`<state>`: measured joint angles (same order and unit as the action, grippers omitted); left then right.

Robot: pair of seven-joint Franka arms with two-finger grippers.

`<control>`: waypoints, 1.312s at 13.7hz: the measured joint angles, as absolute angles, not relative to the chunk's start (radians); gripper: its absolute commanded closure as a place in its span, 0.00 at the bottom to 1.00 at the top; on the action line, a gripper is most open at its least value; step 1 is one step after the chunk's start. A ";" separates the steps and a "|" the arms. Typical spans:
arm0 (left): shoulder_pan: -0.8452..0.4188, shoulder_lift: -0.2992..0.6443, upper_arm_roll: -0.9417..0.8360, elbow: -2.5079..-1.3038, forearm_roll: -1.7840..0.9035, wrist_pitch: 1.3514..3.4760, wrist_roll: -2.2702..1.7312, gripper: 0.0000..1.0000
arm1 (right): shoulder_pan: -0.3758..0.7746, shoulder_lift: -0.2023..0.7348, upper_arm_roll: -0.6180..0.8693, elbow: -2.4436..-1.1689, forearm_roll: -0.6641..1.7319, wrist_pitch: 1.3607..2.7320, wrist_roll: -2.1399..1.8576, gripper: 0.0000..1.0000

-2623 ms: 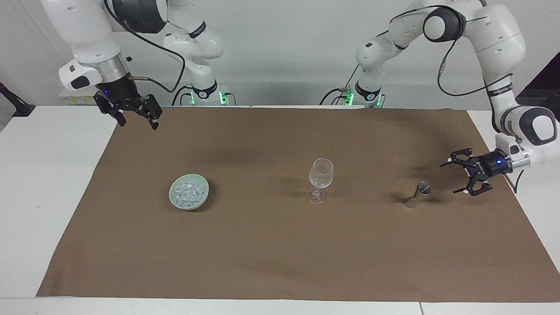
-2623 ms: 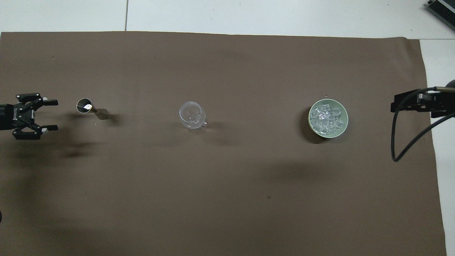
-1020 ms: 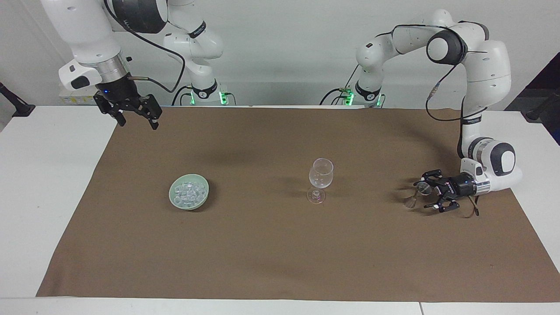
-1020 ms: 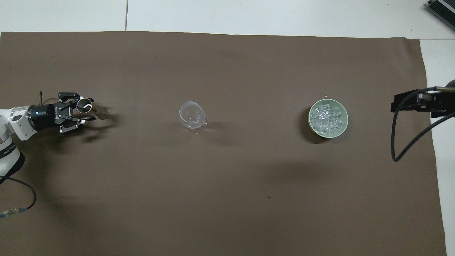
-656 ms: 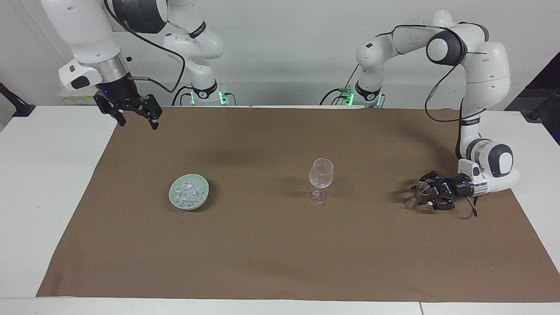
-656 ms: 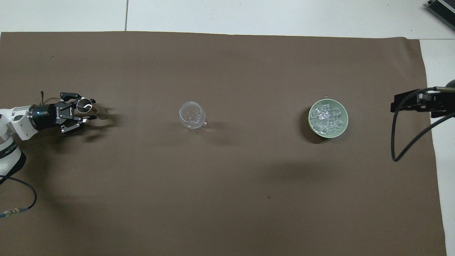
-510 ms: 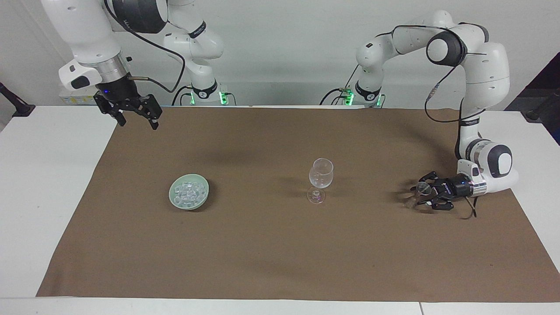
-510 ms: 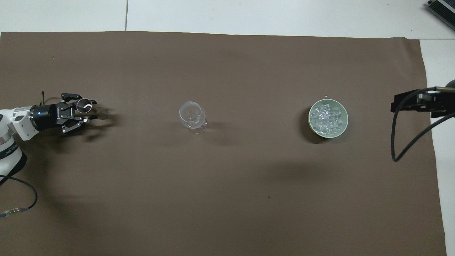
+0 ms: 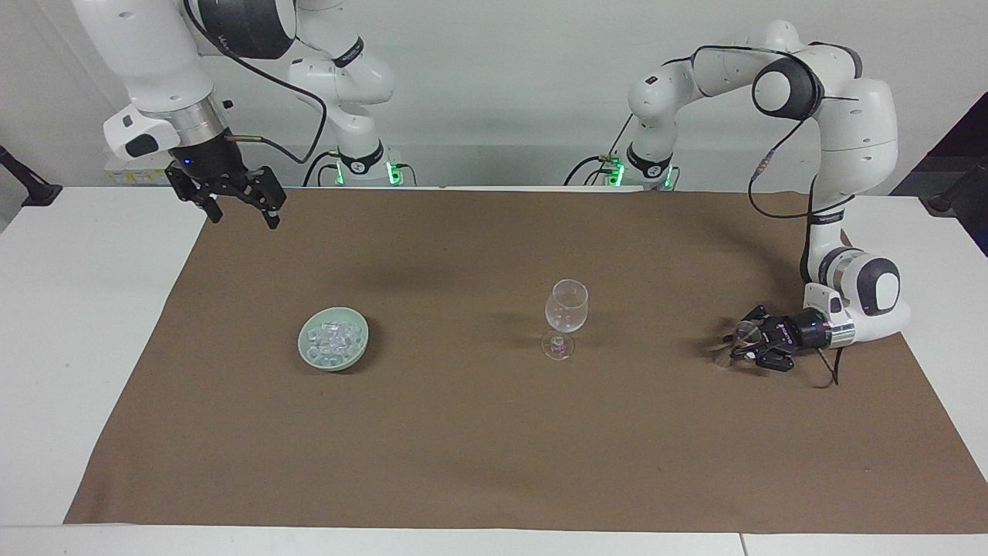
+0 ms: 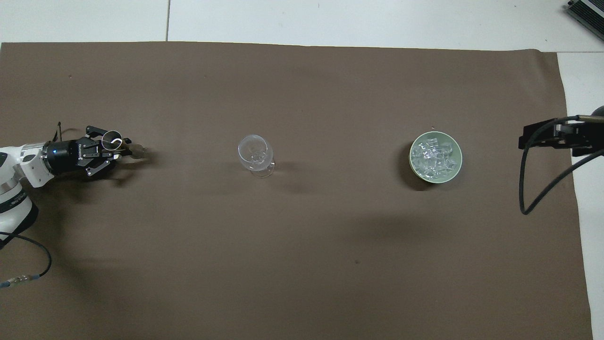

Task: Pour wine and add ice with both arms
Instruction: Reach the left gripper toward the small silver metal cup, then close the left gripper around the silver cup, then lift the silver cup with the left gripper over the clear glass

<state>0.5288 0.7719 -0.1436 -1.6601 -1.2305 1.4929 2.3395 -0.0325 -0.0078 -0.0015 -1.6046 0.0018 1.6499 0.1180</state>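
A white table (image 9: 93,324) is carrying a brown cloth (image 9: 494,432) that is covering most of its top, leaving white margins showing at both ends. A plain pale wall (image 9: 494,85) is standing along the table's edge nearest the robots. Even light is falling from above, casting soft shadows onto the cloth. A dark slatted object (image 10: 587,12) is sitting at one corner of the table.

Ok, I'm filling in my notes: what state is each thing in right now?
Left gripper: shut on the jigger.
Jigger: upright, gripped.
Right gripper: open, waiting above the cloth's edge.
Wine glass: upright, looks empty.
Green bowl: full of ice.
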 measured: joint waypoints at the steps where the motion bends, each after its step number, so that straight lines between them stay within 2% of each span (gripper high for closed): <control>1: 0.529 0.772 -0.144 -1.660 -1.231 1.493 2.340 0.95 | -0.033 -0.008 -0.001 -1.605 0.002 1.650 0.118 0.00; 8: 0.530 0.755 -0.190 -1.622 -1.239 1.462 2.338 0.98 | -0.032 -0.008 -0.001 -1.605 0.002 1.650 0.118 0.00; 12: 0.506 0.657 -0.230 -1.608 -1.239 1.454 2.262 1.00 | -0.032 -0.008 -0.001 -1.605 0.002 1.650 0.118 0.00; 18: 0.353 0.542 -0.232 -1.617 -1.239 1.497 2.238 1.00 | -0.032 -0.008 -0.001 -1.605 0.002 1.650 0.118 0.00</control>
<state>0.3528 0.5420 -0.2321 -1.6166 -1.2388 1.4971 2.2375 -0.0325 -0.0078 -0.0015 -1.6046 0.0018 1.6499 0.1180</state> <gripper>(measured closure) 0.789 0.000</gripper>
